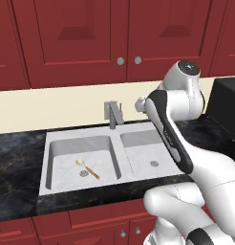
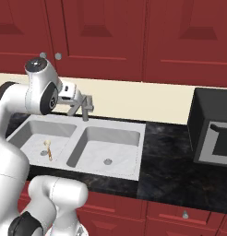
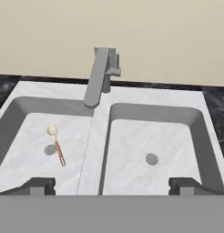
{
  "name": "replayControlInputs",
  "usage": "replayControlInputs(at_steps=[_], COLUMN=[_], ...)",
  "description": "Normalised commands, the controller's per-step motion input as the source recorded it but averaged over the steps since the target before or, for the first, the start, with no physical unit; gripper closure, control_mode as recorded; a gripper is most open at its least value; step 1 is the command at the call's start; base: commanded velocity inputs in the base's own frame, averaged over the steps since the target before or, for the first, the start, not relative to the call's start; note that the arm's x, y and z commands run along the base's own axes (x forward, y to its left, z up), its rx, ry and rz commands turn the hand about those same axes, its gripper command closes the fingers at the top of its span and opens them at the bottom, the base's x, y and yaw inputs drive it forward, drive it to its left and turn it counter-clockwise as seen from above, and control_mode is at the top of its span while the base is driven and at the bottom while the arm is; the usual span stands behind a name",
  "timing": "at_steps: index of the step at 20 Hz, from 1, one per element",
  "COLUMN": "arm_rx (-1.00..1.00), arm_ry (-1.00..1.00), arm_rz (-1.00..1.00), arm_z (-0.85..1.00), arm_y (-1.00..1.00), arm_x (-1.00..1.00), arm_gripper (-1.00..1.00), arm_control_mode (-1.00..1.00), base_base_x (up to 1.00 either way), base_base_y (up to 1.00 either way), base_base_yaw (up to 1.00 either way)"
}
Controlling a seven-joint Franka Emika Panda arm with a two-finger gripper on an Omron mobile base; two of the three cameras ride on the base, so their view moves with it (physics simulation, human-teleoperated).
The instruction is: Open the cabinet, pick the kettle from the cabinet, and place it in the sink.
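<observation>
A: Dark marbled tabletop point(image 1: 16, 158) surrounds the sink point(image 3: 98, 136); status of the cabinet point(image 1: 86, 36)?

B: Both doors closed, above the wall strip.

A: Jaws?

B: Gripper point(image 3: 112, 185) spread wide, grasping nothing, hovering over the sink's divider, facing the faucet point(image 3: 101, 75). Spoon point(image 3: 56, 145) lies in the left basin beside its drain. Cabinet sits well above the jaws.

Arm point(image 1: 186, 158): glossy white rounded shells, bulbous at joints; dark grey-black bands at the seams; a long black inlay stripe along one link; round dark cap atop the upper joint point(image 2: 37, 65); gripper point(image 3: 112, 185): two small dark grey blocky finger tips point(image 3: 38, 185), squared edges.
</observation>
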Motion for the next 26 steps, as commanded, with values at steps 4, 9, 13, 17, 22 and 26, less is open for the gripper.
replayControlInputs(at_steps=[4,9,13,17,22,26], arm_rx=[-0.03,-0.09,0.0,0.0,0.0,0.0], arm_ry=[-0.02,-0.01,-0.02,-0.1,-0.19,-0.29], arm_rz=[0.0,-0.02,-0.03,-0.02,0.0,0.0], arm_z=[0.13,0.12,0.26,0.26,0.23,0.16], arm_y=[0.06,0.2,0.16,0.13,0.08,0.04], arm_x=[0.0,0.0,0.01,0.02,0.0,0.0], arm_gripper=[-1.0,-1.0,-1.0,-1.0,-1.0,-1.0], arm_control_mode=[-1.0,-1.0,-1.0,-1.0,-1.0,-1.0], base_base_x=[0.0,0.0,0.0,0.0,0.0,0.0], base_base_y=[0.0,0.0,0.0,0.0,0.0,0.0], base_base_yaw=[0.0,0.0,0.0,0.0,0.0,0.0])
